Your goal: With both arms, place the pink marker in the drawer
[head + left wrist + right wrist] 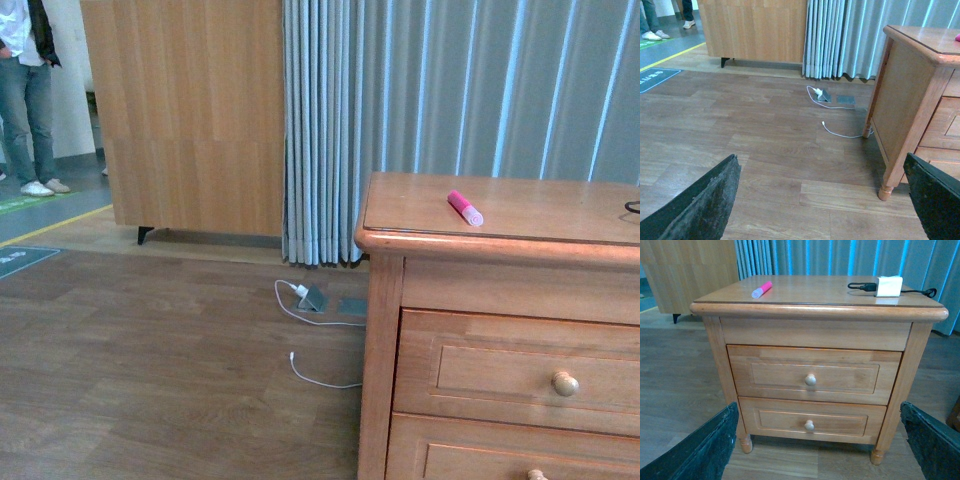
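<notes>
L fingers (705, 205) and R fingers (705, 450) both wide, empty. Marker (761, 289) lies on dresser (820, 312) top, well ahead of R fingers, above shut drawer (812, 376). Looks light, stiff, prob rolls; I'd pinch mid-barrel.

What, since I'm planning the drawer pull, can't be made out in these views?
- Drawer contents: hidden in every view, front shut.
- Pink marker, left wrist view: cut by the edge, only a sliver.
- Front view: dresser right side cut off by the edge.
- Left fingers, right fingers: only tips in frame, wrist views.
</notes>
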